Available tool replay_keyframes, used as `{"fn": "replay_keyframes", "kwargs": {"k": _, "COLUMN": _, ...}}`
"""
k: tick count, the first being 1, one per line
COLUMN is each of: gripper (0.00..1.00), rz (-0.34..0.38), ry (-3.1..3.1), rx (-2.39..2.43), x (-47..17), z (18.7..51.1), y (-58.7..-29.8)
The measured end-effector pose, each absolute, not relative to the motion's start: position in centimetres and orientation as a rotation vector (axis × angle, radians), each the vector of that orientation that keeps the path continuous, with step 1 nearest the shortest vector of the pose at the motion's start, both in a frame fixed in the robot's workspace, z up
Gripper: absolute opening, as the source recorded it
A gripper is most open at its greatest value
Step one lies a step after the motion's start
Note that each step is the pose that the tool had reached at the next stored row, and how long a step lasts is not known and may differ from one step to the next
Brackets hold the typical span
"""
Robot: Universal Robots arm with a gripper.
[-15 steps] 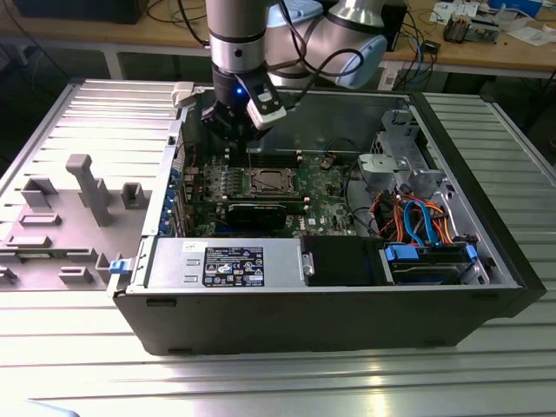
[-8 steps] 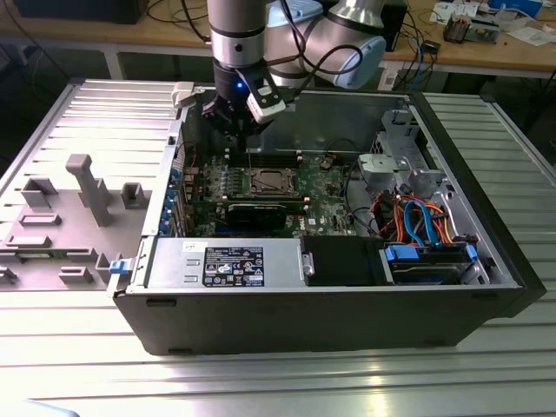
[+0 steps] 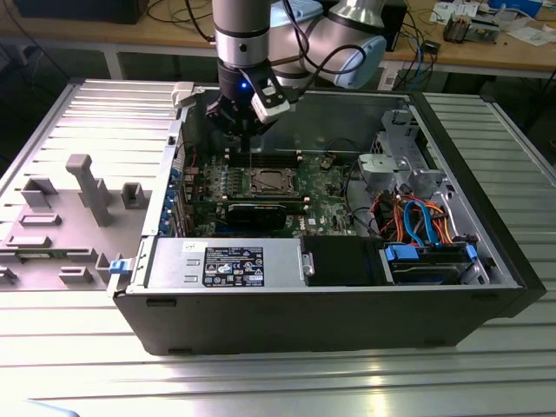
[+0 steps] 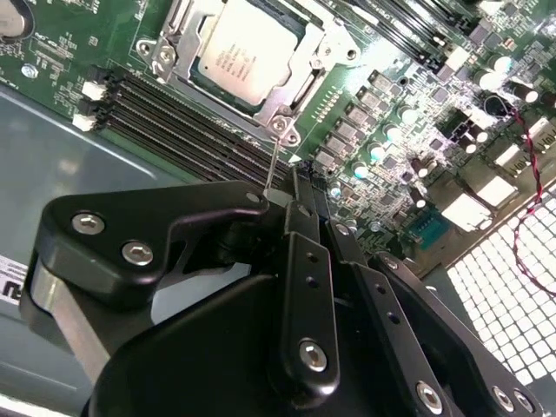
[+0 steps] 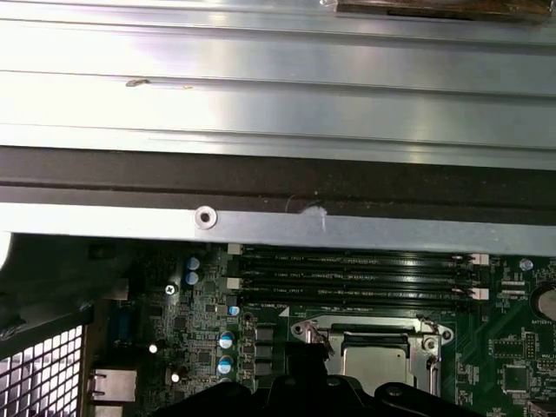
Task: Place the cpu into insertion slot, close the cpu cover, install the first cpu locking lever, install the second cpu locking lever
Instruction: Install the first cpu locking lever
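Note:
The cpu lies flat in the insertion slot on the green motherboard, its silver-grey top showing. The cpu cover is down around it as a metal frame, and both appear in the first wrist view too, cpu and cover. A thin wire locking lever rises from the socket's corner to my black gripper. The fingers stand together on its upper end. From outside, the gripper hangs just above the socket's far-left side.
Long memory slots run beside the socket. A black graphics card, the power supply and a drive cage with coloured cables fill the case. The case wall is close behind. A grey fixture plate lies outside.

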State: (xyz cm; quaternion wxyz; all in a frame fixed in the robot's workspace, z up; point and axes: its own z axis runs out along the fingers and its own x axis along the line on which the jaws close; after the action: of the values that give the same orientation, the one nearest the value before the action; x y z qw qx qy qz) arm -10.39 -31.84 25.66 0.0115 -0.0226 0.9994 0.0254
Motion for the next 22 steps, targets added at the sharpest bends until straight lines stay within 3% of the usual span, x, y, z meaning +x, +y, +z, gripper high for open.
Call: {"fn": "replay_keyframes", "kwargs": {"k": 22, "gripper": 0.11, "rz": 0.083, "ry": 3.117, "rx": -0.07, "x": -9.1, "z": 24.8, "y": -31.7}}
